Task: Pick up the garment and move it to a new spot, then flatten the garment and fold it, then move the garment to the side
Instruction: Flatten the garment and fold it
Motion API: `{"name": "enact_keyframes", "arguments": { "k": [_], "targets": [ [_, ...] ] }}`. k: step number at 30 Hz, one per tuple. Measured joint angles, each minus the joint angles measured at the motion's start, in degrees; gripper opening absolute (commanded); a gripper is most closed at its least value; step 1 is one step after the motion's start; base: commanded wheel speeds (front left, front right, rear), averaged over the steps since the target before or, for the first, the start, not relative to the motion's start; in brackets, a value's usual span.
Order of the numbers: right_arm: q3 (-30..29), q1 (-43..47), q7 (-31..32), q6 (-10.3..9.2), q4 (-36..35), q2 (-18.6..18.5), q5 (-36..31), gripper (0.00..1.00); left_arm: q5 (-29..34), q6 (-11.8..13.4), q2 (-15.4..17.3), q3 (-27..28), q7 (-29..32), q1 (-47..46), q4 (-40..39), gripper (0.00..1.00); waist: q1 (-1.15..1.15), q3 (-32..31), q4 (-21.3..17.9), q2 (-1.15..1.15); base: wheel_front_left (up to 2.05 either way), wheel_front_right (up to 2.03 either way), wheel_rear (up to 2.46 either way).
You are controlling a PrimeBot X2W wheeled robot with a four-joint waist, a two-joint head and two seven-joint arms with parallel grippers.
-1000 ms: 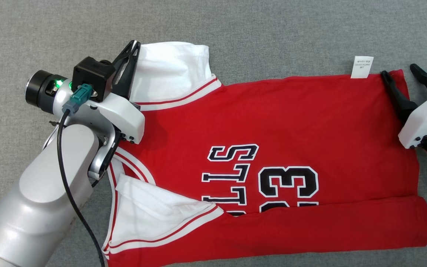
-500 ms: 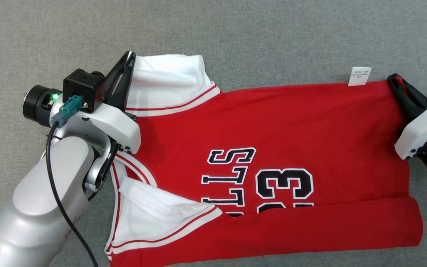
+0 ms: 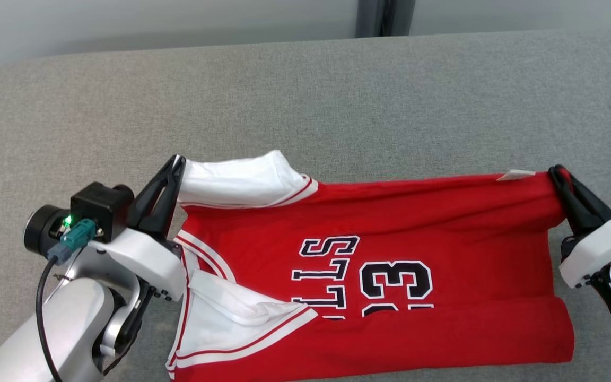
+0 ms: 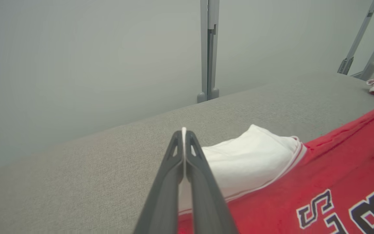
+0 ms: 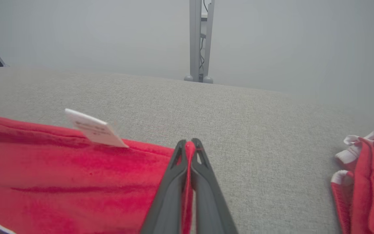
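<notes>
Two garments (image 3: 417, 212) (image 5: 362, 175); two grippers (image 3: 178, 159) (image 3: 555, 171)

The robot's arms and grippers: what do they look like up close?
The left gripper and right gripper each have two long, tapering black fingers on a glossy white wrist shell. The left forearm is a rounded silver tube. Its wrist carries a black camera block, a small green light and a teal plug with a black cable.
</notes>
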Motion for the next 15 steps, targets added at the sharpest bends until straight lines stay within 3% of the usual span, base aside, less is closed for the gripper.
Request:
{"name": "enact_keyframes", "arguments": {
  "k": [15],
  "targets": [
    [0.24,7.45,-0.05,0.00,-6.43,-1.91,-0.92,0.00,-0.44,2.53,4.25,-1.60,2.66,6.71,-5.94,0.00,0.00,-3.21,0.31,0.00,0.00,0.00,0.00]
  ]
}}
